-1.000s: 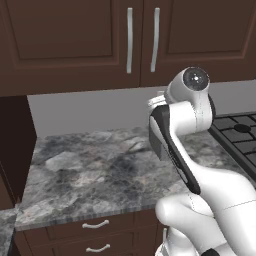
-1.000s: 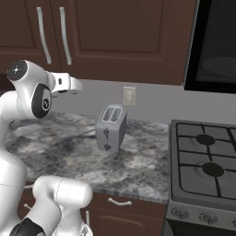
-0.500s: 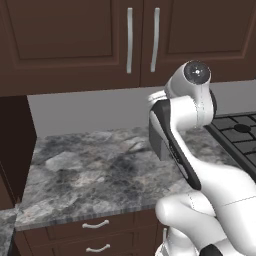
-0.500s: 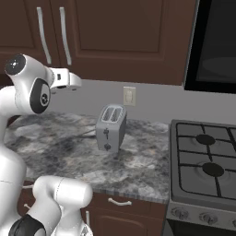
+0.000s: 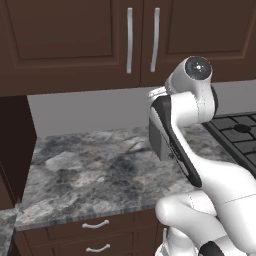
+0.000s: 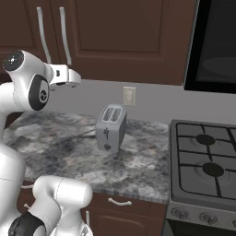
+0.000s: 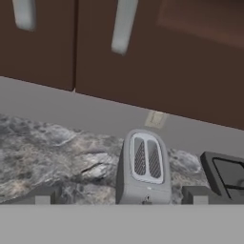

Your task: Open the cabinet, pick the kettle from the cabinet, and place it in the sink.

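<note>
Worktop [image 5: 90, 175] below, cabinet [image 5: 75, 40] shut; fingers [image 7: 119, 195] wide open, empty — line up squarely on the right handle [image 7: 123, 24] first.

One cabinet [image 5: 75, 45] with two closed doors and two long silver bar handles [image 5: 129, 40] — one per door. One grey toaster [image 6: 111, 127] with two slots on one marbled counter [image 5: 100, 175]. One wall outlet [image 6: 129, 96]. Two curved drawer pulls [image 5: 95, 225] in the left base view (a third in the right). One stove [image 6: 205, 166] — two burners, three knobs visible.
</note>
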{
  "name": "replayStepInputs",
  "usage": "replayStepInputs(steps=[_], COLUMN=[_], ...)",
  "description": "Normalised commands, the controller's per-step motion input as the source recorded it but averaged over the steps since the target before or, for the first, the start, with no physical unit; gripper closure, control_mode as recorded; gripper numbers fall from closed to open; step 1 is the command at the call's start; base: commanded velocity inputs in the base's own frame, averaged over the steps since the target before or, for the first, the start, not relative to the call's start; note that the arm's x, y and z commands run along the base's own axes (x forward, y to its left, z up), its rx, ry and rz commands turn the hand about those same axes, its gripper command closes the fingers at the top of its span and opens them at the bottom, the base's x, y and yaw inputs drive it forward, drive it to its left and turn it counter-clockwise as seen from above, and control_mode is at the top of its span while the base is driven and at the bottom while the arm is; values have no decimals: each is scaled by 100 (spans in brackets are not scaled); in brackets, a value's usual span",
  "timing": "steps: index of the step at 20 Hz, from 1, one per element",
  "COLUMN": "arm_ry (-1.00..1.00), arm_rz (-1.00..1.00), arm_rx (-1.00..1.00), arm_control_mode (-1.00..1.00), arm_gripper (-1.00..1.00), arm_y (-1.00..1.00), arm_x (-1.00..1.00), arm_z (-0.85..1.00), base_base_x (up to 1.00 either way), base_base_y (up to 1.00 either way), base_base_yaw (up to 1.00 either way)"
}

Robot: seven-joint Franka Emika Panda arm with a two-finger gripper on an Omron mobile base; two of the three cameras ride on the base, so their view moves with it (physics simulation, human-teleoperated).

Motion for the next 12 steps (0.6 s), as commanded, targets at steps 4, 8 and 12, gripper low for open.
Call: replayStepInputs(steps=[4,8,12], arm_ry=[-2,0,0], arm_rz=[0,0,0], arm_rx=[0,0,0], arm_control_mode=[-100,-100,-100], arm_gripper=[-100,-100,-100], arm_y=[0,0,0], arm_x=[-1,0,0], arm_z=[14,13,14], base_base_x=[0,0,0], base_base_y=[0,0,0], base_base_yaw=[0,0,0])
